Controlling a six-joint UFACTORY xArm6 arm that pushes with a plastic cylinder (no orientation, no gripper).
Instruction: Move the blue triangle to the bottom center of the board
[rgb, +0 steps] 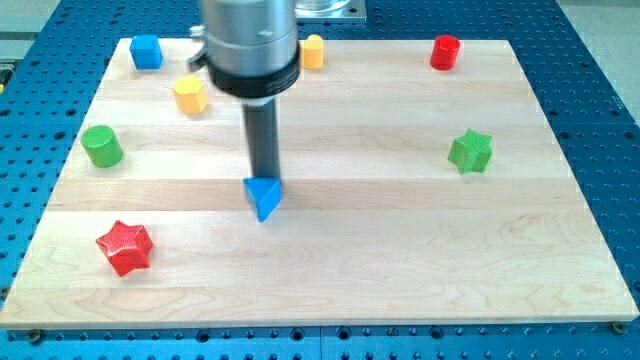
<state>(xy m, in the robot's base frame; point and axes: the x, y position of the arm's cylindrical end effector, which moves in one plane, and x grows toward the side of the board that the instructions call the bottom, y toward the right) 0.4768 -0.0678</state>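
Observation:
The blue triangle (265, 198) lies on the wooden board (400, 240), a little left of the middle, its point toward the view's bottom. My tip (265, 176) stands right at the triangle's top edge, touching or nearly touching it. The dark rod rises from there to the grey arm body (250, 45) at the view's top.
A blue cube (147, 52), a yellow hexagon block (190, 95) and a green cylinder (101, 146) sit at the upper left. A red star (124, 247) lies at the lower left. A yellow block (313, 51), a red cylinder (445, 52) and a green star (470, 151) lie to the right.

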